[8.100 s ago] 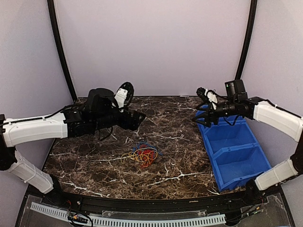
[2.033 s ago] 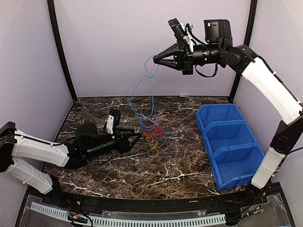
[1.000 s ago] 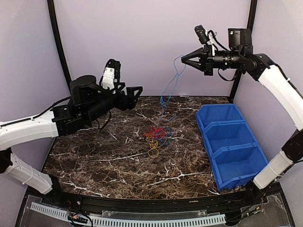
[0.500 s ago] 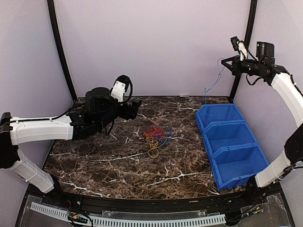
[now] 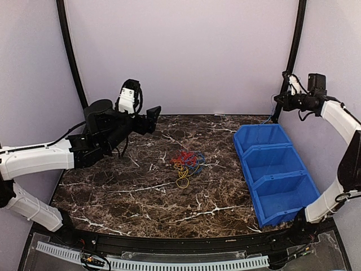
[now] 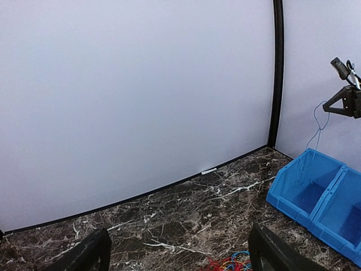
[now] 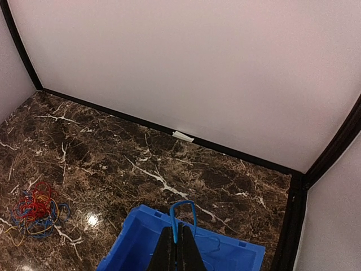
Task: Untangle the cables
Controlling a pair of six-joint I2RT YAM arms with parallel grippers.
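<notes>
The cables (image 5: 186, 164) lie as a small red, blue, orange and yellow bundle in the middle of the marble table, also showing as the bundle (image 6: 232, 263) and the bundle (image 7: 35, 210) in the wrist views. One blue cable (image 7: 184, 210) is apart from it, looped above my right gripper (image 7: 179, 228), which is shut on it. Its thin tail (image 6: 315, 133) hangs into the far compartment of the blue bin (image 5: 246, 162). My right gripper (image 5: 277, 101) is high over the bin's far end. My left gripper (image 5: 153, 111) hovers open and empty at the table's back left, with wide-spread fingers (image 6: 93, 254).
The blue bin (image 6: 293, 186) has three compartments and runs along the table's right side. Black frame posts (image 5: 290, 56) stand at the back corners, one right beside my right gripper. Plain walls close off the back and sides.
My right gripper has carried the blue cable from above the table's middle rightward and down over the bin's far compartment. My left arm has pulled back to the left, lifted, gripper still open.
</notes>
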